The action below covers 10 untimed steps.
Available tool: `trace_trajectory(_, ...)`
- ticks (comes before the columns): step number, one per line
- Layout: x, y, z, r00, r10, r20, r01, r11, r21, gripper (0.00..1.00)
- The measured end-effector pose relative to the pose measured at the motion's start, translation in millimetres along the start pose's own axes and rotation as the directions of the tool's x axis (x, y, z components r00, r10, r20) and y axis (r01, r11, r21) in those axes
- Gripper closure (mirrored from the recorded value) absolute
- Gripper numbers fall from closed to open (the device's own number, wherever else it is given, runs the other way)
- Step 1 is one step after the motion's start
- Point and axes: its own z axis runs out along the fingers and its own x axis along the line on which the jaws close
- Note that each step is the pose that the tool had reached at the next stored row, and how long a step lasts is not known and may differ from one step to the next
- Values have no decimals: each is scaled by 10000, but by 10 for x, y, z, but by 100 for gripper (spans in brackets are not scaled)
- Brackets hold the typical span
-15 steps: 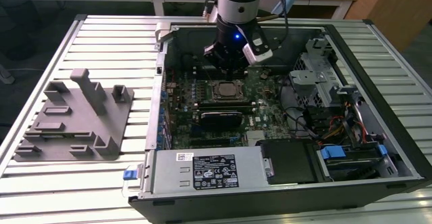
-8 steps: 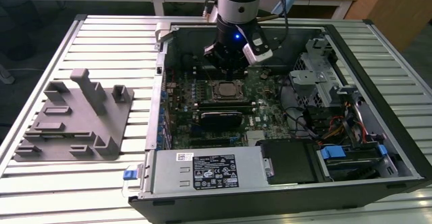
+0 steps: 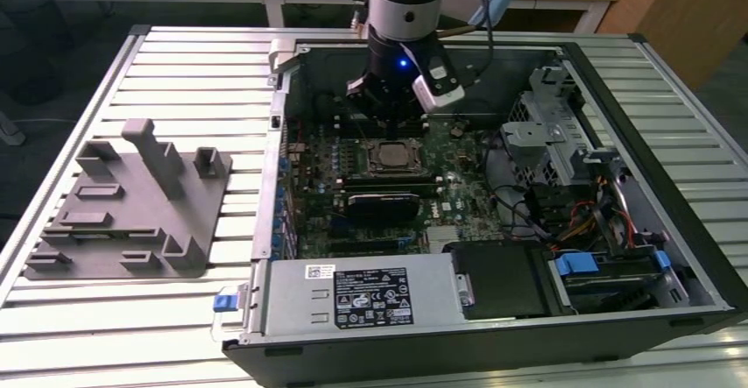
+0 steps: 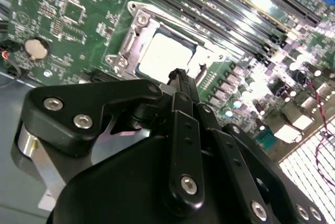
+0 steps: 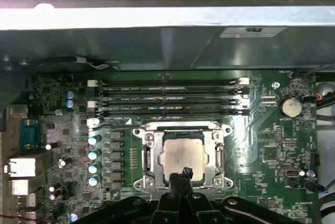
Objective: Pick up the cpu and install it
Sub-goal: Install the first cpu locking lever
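1. Sitting flat in the socket, the cpu shows its shiny top. All four of its edges lie inside the socket's metal rim.
2. The gripper hangs right over one edge of the cpu. Its fingers are pressed together into one thin tip, with nothing pinched between them. I cannot tell if the tip touches the cpu.
3. Four long slots lie side by side just beside the socket. They sit between the socket and the case wall, so there is not much room that way.
4. A row of little round cans stands just beside the socket on one side.
5. On the other side the green board is mostly flat and low. A round battery sits there, apart from the socket, so that side has more open room.
6. In the exterior view the arm comes down from above into the open case. The case has no lid on, so the way up is free.
7. Inside the case, a metal cage stands on the exterior view's right of the gripper. A black block lies near the socket.
8. A grey tray with upright posts rests on the table. It is on the exterior view's left, well apart from the case.
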Motion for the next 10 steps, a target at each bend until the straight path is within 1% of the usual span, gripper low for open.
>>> trace_trajectory(10,166,-5,-2,10000,0,0,0,10000,-1,89)
